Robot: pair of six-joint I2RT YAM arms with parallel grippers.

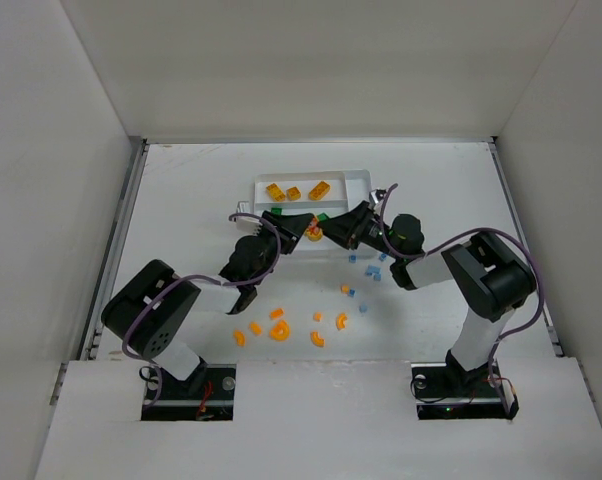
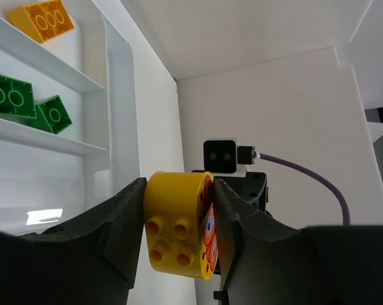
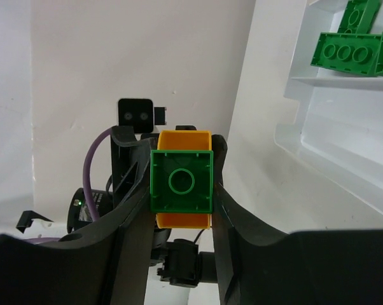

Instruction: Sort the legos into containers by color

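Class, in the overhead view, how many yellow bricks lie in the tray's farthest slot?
3, in the far slot of the white tray: a yellow brick at its left end, another beside it, a third mid-slot. Nothing covers that slot.

White tray [image 1: 361, 176], amber bricks [image 1: 293, 192], green bricks [image 3: 347, 51], orange curved bits [image 1: 279, 328], pale blue pieces [image 1: 373, 270], yellow round brick [image 2: 175, 219]

The left gripper [image 2: 179, 219] is clamped on a yellow rounded brick [image 2: 172, 210], studs facing the lens, with an orange print on its right face. At upper left, the white tray [image 2: 118, 95] holds an amber brick [image 2: 44, 18] in one slot and two green bricks [image 2: 10, 95] in the next. Behind the yellow brick is a camera module [image 2: 220, 155] with a purple cable [image 2: 312, 175].
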